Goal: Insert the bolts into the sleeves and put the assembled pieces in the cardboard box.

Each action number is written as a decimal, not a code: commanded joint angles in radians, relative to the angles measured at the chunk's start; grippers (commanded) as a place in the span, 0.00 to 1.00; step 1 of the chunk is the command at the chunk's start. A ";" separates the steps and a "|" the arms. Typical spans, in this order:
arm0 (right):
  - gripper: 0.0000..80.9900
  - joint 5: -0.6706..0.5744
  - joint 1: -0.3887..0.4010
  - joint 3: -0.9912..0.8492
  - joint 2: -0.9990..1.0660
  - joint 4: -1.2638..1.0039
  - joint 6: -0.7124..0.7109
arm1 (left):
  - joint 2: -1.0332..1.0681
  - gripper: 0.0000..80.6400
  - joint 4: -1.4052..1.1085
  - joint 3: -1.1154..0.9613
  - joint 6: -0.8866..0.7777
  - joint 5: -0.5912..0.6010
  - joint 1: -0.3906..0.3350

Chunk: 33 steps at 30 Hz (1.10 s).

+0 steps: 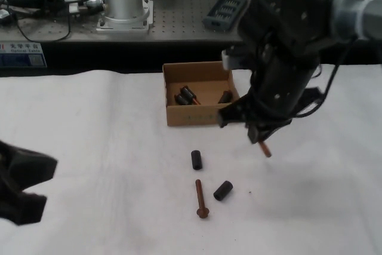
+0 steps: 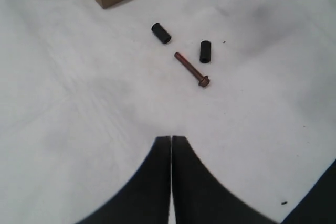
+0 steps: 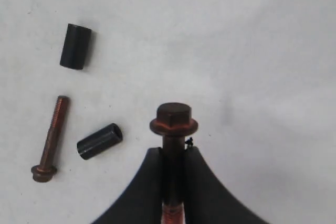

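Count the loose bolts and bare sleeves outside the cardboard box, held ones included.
Bolts: 2 (lying bolt, held bolt in the right pincer)
Sleeves: 2 (far sleeve, near sleeve)
Total: 4

Right arm hangs at the high view's upper right, its gripper (image 1: pixel 258 134) clamped on a bolt (image 1: pixel 265 149); left gripper (image 2: pixel 171 140) sits lower left, fingers pressed together.
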 commanded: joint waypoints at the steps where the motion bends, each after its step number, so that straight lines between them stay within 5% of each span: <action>1: 0.03 0.007 -0.009 0.013 -0.049 0.025 -0.028 | 0.052 0.01 -0.062 0.002 -0.014 0.030 -0.001; 6: 0.03 0.007 -0.008 0.131 -0.180 0.024 -0.031 | 0.180 0.02 -0.164 0.002 -0.117 0.034 -0.001; 14: 0.03 0.007 -0.008 0.365 -0.452 0.032 -0.053 | 0.416 0.41 -0.401 0.002 -0.387 0.047 -0.039; 24: 0.03 0.007 -0.008 0.507 -0.722 0.074 -0.053 | 0.743 0.36 -0.508 -0.122 -0.562 -0.055 -0.182; 33: 0.03 0.007 -0.008 0.507 -0.775 0.096 -0.053 | 1.037 0.36 -0.507 -0.382 -0.746 -0.133 -0.220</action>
